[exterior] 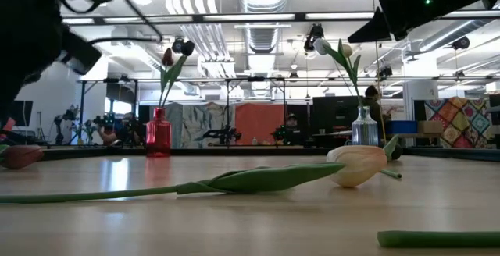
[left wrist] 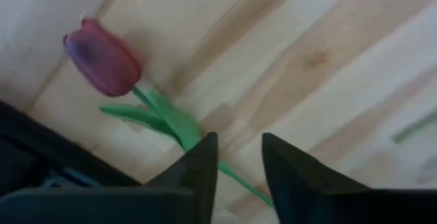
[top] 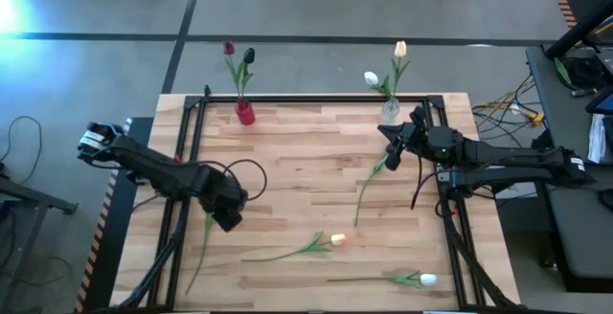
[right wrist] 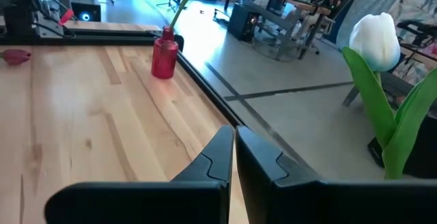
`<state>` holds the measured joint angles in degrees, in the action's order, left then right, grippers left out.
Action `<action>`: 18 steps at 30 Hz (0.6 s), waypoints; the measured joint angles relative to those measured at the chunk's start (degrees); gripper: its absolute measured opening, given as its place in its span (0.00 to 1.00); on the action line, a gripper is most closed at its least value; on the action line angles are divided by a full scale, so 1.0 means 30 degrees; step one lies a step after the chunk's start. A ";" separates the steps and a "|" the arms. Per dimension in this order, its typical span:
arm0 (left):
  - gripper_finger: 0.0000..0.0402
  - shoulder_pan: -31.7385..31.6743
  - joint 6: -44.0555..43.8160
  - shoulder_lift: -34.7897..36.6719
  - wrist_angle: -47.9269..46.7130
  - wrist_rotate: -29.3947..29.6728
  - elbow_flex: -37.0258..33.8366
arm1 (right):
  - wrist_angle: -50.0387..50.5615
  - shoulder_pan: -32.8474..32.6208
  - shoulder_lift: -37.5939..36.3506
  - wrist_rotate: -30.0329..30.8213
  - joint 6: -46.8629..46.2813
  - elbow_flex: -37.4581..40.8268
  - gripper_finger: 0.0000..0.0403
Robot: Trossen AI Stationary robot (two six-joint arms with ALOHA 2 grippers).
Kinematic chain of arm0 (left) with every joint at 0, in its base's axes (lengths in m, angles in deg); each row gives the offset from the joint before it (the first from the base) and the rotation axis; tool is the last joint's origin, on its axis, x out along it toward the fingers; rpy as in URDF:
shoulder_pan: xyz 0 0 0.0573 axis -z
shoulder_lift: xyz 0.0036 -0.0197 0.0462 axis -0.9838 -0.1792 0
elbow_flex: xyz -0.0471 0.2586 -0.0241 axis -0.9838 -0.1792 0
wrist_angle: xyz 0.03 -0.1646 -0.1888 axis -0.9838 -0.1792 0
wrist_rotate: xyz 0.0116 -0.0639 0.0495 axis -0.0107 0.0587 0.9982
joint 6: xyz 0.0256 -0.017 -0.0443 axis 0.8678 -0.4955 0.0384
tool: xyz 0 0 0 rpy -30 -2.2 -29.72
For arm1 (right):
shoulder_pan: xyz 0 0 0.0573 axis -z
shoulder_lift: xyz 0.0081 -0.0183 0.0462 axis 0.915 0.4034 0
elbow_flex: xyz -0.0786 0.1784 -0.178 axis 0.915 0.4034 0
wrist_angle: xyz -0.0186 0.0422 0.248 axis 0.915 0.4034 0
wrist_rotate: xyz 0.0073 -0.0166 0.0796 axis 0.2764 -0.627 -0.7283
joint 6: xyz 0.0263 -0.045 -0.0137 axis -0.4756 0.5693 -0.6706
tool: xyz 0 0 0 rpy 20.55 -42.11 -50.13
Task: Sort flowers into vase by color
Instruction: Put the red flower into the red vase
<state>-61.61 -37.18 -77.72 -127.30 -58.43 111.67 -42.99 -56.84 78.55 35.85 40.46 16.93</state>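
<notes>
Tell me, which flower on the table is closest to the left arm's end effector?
The dark red tulip, lying flat with its stem running under the left end effector, whose fingers are open. The other loose tulips lie farther right across the table.

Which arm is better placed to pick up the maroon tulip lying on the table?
Left. The left gripper hovers open right over the maroon tulip, straddling its stem; the right gripper is across the table by the clear vase.

Two dark tulips upright in red vase; two light tulips in clear vase. Peach tulip, white tulip, maroon tulip lying flat on table.
</notes>
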 joint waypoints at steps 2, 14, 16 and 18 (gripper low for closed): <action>0.31 0.0000 -0.0900 0.0190 0.0500 -0.0153 -0.0925 | 0.0014 0.0000 0.0000 0.0000 0.0000 0.0083 0.03; 0.33 0.0816 -0.5399 0.2594 0.3065 -0.0784 -0.5104 | 0.0066 -0.0007 0.0007 0.0001 -0.0237 0.0232 0.03; 0.32 0.0847 -0.5662 0.2833 0.3244 -0.1015 -0.5305 | 0.0066 -0.0003 0.0007 0.0007 -0.0299 0.0240 0.03; 0.31 0.0851 -0.5747 0.3001 0.3302 -0.1185 -0.5302 | 0.0064 -0.0004 0.0007 0.0007 -0.0322 0.0247 0.03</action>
<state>-59.06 -54.42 -68.72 -117.39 -61.99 95.77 -42.80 -56.85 78.57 35.87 39.50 17.67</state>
